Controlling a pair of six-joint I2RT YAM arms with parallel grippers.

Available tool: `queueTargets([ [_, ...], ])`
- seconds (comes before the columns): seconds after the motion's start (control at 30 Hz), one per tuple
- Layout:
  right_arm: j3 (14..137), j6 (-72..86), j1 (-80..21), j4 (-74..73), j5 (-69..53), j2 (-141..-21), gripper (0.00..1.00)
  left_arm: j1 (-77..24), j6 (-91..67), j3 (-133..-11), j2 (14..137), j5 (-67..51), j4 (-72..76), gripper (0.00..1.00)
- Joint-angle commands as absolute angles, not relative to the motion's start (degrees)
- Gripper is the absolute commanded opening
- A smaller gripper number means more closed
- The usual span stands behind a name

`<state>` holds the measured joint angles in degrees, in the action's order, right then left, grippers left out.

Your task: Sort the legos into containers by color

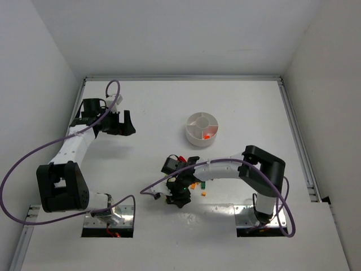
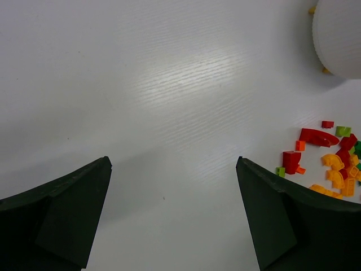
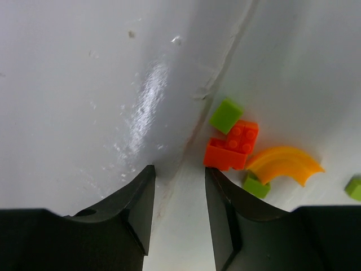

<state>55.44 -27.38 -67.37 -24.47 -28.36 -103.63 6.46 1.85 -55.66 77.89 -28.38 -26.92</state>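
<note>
Early on: dish [image 1: 199,141] holds prob. one reddish brick [image 1: 207,135]. Most legos [image 3: 234,148] lie loose on surface [image 1: 158,113] by right fingers [image 3: 132,209], narrow & empty; left fingers [image 2: 62,214] wide.

On the table [image 1: 146,113] the dish [image 1: 203,129] sits behind the loose legos [image 1: 196,185], with at least one inside it.
</note>
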Motion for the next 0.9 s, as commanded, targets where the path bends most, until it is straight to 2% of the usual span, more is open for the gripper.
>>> queueTargets([
  [0.0,59.05,-27.86,-66.97,-17.48,-24.52,-106.00,0.40,6.77,2.90,-55.99,76.90,-28.65,-25.58,0.99],
  [0.6,63.02,-27.25,-63.02,-19.16,-21.70,-109.34,0.45,7.29,3.43,-56.51,77.96,-29.18,-25.58,0.99],
  [0.87,61.88,-30.58,-64.07,-21.45,-24.51,-109.25,0.52,7.29,3.43,-56.51,77.96,-29.18,-25.05,0.99],
])
